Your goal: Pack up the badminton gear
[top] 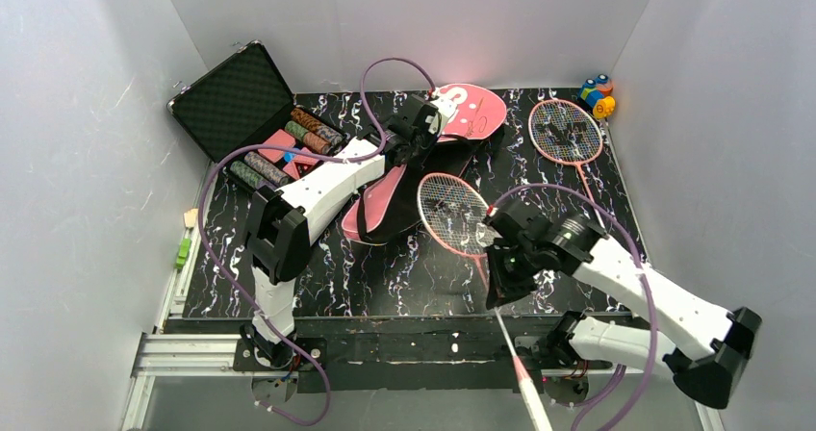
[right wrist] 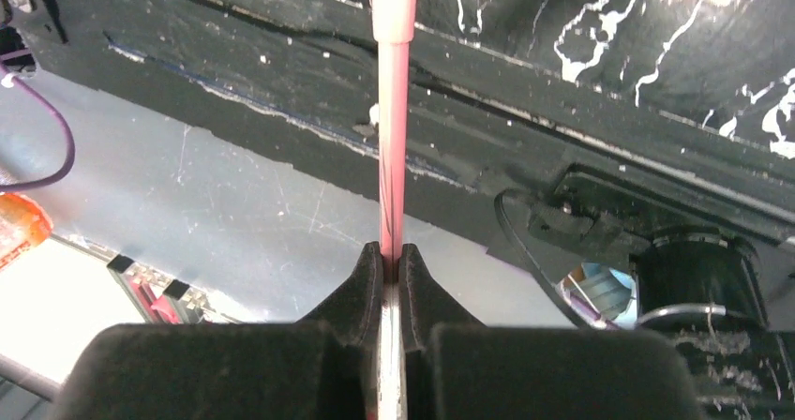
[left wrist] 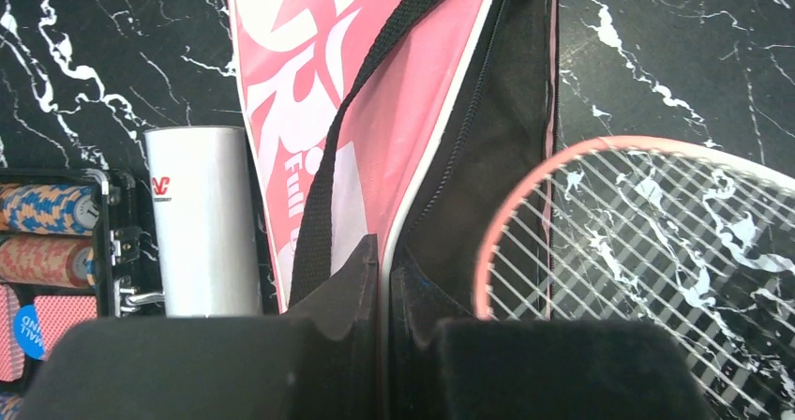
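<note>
An open black case (top: 241,114) of poker chips is seen left of the pink cover (top: 473,110). A white tube (left wrist: 202,218) is seen between them, just beside the cover. The cover's white-piped edge is pinched by the left gripper (left wrist: 384,256), whose fingers are pressed together on it. Just right of the cover's opened black lining, the head of one racket (top: 452,210) is found. Its pink shaft is clamped tight by the right gripper (right wrist: 392,256), nearer than the cover. A second racket (top: 566,131) is laid flat further right of the cover, and a multicoloured toy (top: 597,94) is set beyond it.
</note>
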`<control>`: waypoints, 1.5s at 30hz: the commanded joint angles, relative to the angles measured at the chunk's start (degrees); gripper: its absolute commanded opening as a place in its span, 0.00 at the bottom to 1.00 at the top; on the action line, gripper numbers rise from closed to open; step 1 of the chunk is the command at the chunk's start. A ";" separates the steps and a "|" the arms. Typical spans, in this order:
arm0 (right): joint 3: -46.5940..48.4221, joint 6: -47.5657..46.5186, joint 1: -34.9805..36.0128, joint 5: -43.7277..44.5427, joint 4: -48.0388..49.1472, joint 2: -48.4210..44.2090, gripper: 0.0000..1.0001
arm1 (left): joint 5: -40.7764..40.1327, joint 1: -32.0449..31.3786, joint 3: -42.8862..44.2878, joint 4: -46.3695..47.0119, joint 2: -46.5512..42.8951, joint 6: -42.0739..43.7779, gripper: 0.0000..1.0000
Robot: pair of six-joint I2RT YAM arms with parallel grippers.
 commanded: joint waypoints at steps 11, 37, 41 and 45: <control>9.84 -6.21 0.39 10.31 7.10 18.54 0.01 | 14.91 -0.85 -6.96 -1.83 -9.37 -4.63 0.00; 20.49 -3.90 -11.10 17.40 20.55 37.23 0.01 | 28.88 -1.01 -15.96 -1.09 -14.78 -12.68 0.00; 21.93 -3.40 -11.42 17.59 23.72 40.08 0.01 | 30.50 -0.97 -15.67 -1.42 -15.21 -12.47 0.00; 22.45 -2.44 -11.51 19.26 27.32 41.98 0.01 | 32.28 -0.98 -15.33 -1.67 -15.28 -12.45 0.00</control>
